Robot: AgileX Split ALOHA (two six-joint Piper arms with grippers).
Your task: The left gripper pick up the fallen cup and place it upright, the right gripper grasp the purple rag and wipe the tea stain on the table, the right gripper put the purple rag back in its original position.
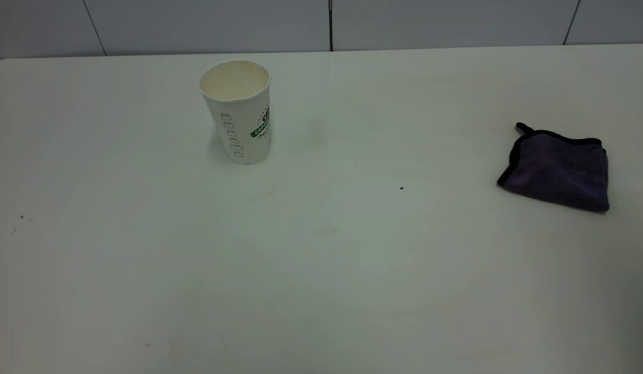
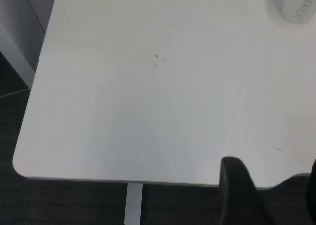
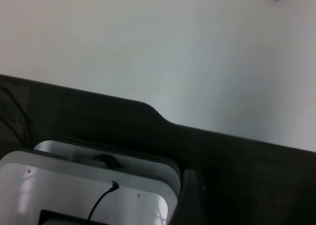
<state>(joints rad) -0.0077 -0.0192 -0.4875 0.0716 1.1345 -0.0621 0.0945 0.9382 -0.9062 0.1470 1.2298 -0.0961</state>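
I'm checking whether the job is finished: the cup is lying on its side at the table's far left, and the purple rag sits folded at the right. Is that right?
Not quite. In the exterior view the cup stands upright, open mouth up, not on its side. The rest holds: it is on the far left part of the table, and the purple rag lies folded at the right.

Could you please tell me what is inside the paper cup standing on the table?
The cup stands upright on the table. Its upper inner wall is bare and cream-coloured, with no liquid visible. The bottom is hidden by the near wall, so I cannot confirm it is empty.
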